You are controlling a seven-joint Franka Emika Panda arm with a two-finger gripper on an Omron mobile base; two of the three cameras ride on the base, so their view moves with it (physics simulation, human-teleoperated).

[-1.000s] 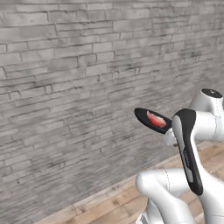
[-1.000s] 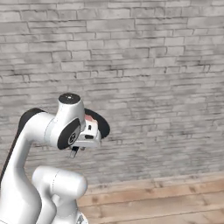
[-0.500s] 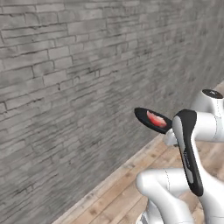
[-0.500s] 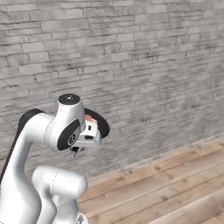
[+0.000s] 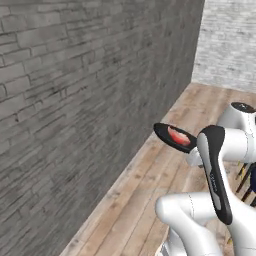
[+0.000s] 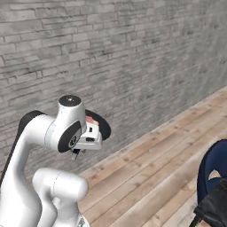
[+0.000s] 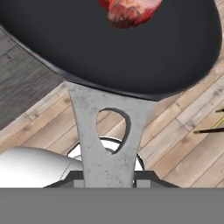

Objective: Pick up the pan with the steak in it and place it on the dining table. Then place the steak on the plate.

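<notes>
Pan (image 7: 131,48): round, shallow, black, with a flat grey metal handle (image 7: 108,144) pierced by an oval hole; we find it filling the upper half of the hand view, and at centre right of the left base view, carried aloft above plank floor (image 5: 150,200) beside a grey brick wall (image 5: 75,100). Steak (image 7: 127,11): small red slab, lying in the pan near its middle. Gripper (image 7: 107,183): we read it as clamped on the handle at the bottom edge.
</notes>
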